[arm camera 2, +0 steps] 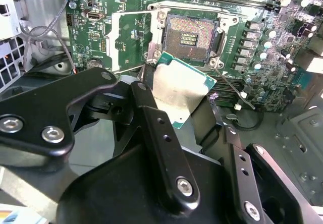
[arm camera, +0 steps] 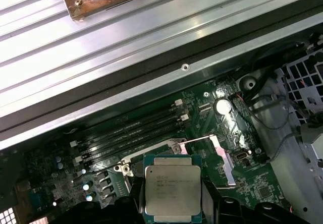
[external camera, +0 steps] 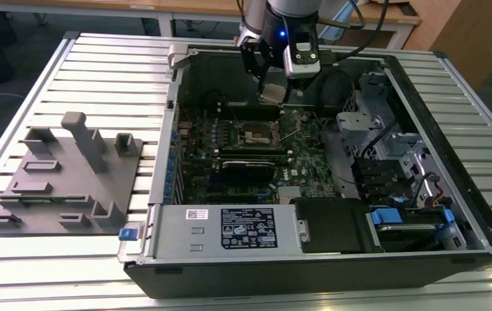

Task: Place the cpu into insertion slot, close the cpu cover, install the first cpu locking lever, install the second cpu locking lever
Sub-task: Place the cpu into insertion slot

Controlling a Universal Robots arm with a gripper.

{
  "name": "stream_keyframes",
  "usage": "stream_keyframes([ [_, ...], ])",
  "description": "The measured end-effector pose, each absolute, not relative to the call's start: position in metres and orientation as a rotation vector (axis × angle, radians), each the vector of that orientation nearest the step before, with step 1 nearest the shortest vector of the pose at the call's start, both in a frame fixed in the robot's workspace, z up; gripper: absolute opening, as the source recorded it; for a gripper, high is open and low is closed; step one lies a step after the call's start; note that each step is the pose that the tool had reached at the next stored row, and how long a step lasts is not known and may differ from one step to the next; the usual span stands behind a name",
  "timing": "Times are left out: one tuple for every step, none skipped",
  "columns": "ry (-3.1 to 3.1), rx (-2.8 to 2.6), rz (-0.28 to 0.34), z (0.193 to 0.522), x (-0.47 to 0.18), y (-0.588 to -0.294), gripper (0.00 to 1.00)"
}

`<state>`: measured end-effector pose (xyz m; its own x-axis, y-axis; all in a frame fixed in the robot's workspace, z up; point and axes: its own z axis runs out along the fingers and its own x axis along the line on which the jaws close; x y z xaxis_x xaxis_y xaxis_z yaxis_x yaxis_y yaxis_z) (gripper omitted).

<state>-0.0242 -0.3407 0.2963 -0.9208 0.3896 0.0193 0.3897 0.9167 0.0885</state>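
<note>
Clamping one cpu [arm camera 2: 180, 85], one gripper [arm camera 2: 177, 100], near one insertion slot [arm camera 2: 191, 36]

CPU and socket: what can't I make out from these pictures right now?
- Exterior view: the insertion slot is too small to show its contacts.
- First wrist view: the cpu, clamped in the gripper, hides most of the slot.
- Second wrist view: the gripper's fingers cover two of the cpu's edges, so the grip depth is unclear.
</note>
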Motion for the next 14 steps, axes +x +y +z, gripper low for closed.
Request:
stream_keyframes([
  [-3.074,-0.625,-0.142,0.2963,-0.0242,-0.3407,0.54],
  [-3.074,-0.625,-0.142,0.2963,-0.0242,-0.3407,0.54],
  [-3.074,-0.628,-0.142,0.2963,-0.0242,-0.3407,0.54],
  [-3.072,-0.635,-0.142,0.2963,-0.0242,-0.3407,0.54],
  [-3.070,-0.648,-0.142,0.2963,-0.0242,-0.3407,0.54],
  [-3.067,-0.663,-0.142,0.2963,-0.0242,-0.3407,0.54],
  [-3.065,-0.678,-0.142,0.2963,-0.0242,-0.3407,0.54],
  [-3.061,-0.695,-0.142,0.2963,-0.0242,-0.3407,0.54],
  [-3.058,-0.712,-0.142,0.2963,-0.0242,-0.3407,0.54],
  [-3.054,-0.731,-0.142,0.2963,-0.0242,-0.3407,0.54],
  [-3.050,-0.750,-0.142,0.2963,-0.0242,-0.3407,0.54],
  [-3.047,-0.764,-0.143,0.2963,-0.0242,-0.3407,0.54],
  [-3.046,-0.766,-0.142,0.2963,-0.0242,-0.3407,0.54],
  [-3.046,-0.766,-0.143,0.2963,-0.0242,-0.3407,0.54],
])
